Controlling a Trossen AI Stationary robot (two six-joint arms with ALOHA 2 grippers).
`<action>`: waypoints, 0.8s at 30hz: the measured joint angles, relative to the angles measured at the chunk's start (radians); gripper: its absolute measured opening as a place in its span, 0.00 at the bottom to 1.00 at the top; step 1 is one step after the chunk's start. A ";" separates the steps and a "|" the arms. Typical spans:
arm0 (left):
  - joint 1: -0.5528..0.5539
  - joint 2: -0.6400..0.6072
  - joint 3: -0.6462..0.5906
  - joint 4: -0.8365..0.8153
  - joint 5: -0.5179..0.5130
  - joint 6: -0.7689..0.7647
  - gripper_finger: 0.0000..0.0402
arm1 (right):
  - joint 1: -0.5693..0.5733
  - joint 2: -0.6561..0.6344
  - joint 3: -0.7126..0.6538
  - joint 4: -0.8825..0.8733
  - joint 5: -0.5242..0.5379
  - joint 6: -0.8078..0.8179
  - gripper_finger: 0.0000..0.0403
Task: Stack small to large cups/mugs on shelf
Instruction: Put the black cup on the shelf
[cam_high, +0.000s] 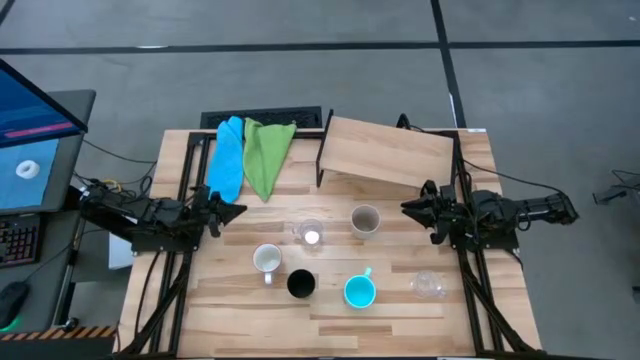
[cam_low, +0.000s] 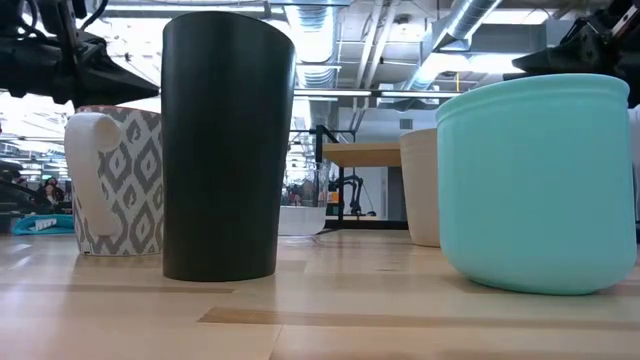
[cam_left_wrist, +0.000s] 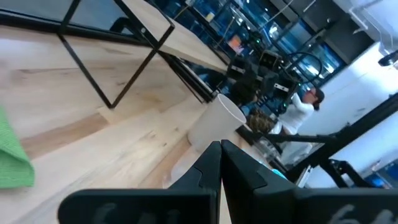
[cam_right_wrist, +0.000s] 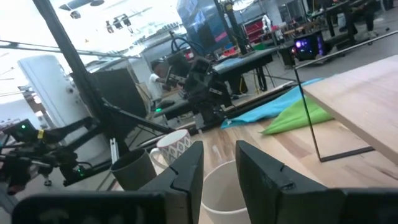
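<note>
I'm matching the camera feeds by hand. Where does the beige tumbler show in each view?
High view: beige tumbler, mid-table, just in front of the shelf.
Low view: right of centre, partly hidden behind the cyan mug.
Left wrist view: centre, beyond the fingers.
Right wrist view: bottom centre, between the fingers.
Shared landmark: the shelf.

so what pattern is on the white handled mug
A grey-and-white diamond print on the white handled mug, clearest in the low view.
</note>
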 joint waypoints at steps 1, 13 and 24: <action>0.000 0.000 0.000 0.000 -0.005 -0.010 0.00 | 0.000 0.000 0.000 0.000 0.000 0.000 0.29; 0.000 0.000 0.000 0.001 -0.071 -0.116 0.00 | 0.000 0.000 0.000 -0.011 0.000 0.103 0.29; 0.000 0.000 0.000 -0.001 -0.070 -0.128 0.00 | 0.000 0.000 0.000 -0.009 0.000 0.322 0.29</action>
